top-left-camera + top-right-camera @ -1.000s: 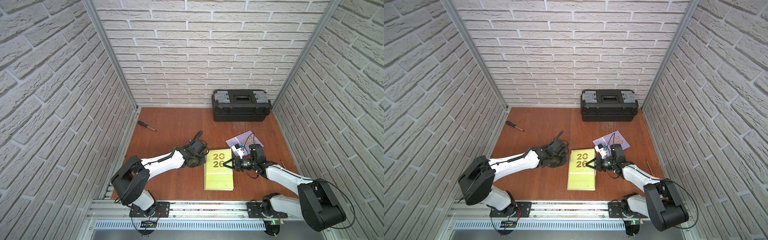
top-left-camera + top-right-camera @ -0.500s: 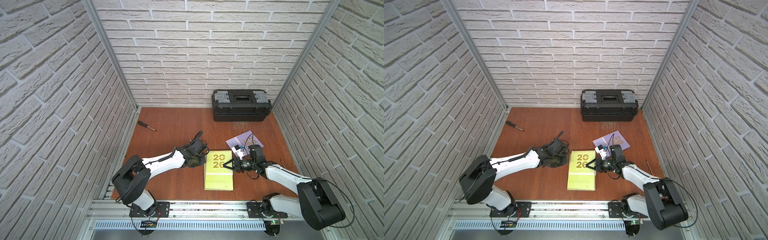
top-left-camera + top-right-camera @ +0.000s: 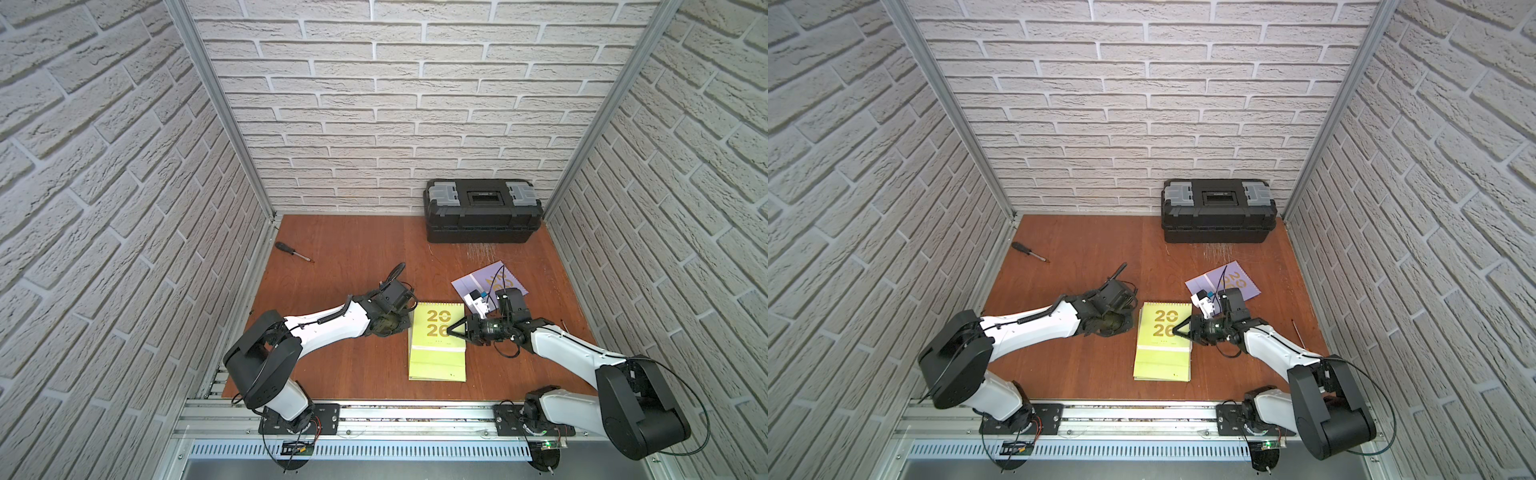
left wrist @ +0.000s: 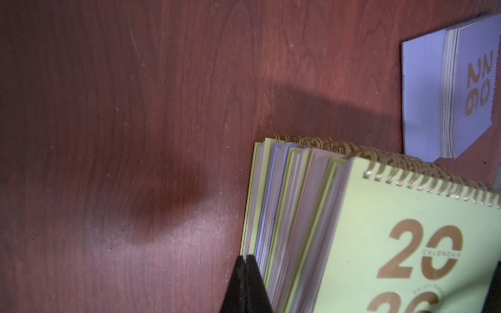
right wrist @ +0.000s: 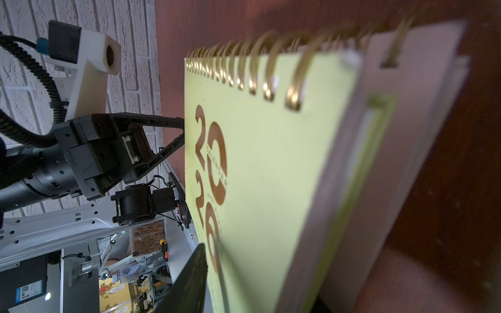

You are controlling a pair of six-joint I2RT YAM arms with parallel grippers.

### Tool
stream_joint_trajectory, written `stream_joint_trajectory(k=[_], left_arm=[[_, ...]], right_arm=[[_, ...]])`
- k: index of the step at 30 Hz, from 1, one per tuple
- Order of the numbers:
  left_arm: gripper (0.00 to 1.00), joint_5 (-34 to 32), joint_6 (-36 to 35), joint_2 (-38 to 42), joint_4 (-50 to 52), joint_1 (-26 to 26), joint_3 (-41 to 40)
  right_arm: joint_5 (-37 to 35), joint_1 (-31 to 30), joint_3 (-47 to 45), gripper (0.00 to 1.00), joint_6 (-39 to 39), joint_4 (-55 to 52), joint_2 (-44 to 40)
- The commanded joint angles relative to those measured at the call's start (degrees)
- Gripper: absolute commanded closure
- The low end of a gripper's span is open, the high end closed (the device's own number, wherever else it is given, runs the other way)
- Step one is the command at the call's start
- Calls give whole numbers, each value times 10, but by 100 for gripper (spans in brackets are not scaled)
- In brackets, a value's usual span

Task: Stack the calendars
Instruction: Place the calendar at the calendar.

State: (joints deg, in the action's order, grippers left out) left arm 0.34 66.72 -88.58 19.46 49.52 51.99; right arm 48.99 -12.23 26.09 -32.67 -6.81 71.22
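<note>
**Right claw lets go of a newly topped stack.** Over the past second its jaws have drawn apart, while both arms have otherwise barely shifted.

From the left, the left claw [image 4: 245, 260], pressed together, rests its tips against the side of the stack [image 4: 287, 216], seemingly bracing it on that flank. The stack lies flat on the counter [image 3: 353, 257], directly between the two claws. The left wrist view shows five layers in it: lime, lavender, lime, pink, and a lime calendar [image 3: 436, 332] on top.

On the stack's other side, the right claw [image 3: 449, 331] is spread at the edge nearest it. Its upper finger [image 5: 189, 279] appears to stand just clear of the lime cover; the lower one is hidden. Beyond the right claw, toward the back wall and apart from the stack, a lavender calendar [image 3: 467, 282] lies alone at an angle.

The release suggests the fifth calendar is placed, and that the lavender one is all that remains to be stacked.

Gold figures "20" over "26" are printed on the lime cover, with "CALENDAR" in small capitals across the zero. A finer line beneath is too small to read. The lavender cover carries the same gold "2026". The black toolbox [image 3: 482, 216], farther back from the right claw, shows no legible label.
</note>
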Motion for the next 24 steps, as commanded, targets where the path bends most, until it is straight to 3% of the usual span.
stream_joint_trajectory(k=[1,12,24], left_arm=[[100,3,8,1,-6,0,-6],[100,12,24,-22,-9,27,1],[100,8,30,-28,-3,44,16]], right_arm=[[-30,-3,25,56,26,-43,-18],[-111,-3,68,53,69,-165,-57],[-178,-1,94,50,71,-220,-92]])
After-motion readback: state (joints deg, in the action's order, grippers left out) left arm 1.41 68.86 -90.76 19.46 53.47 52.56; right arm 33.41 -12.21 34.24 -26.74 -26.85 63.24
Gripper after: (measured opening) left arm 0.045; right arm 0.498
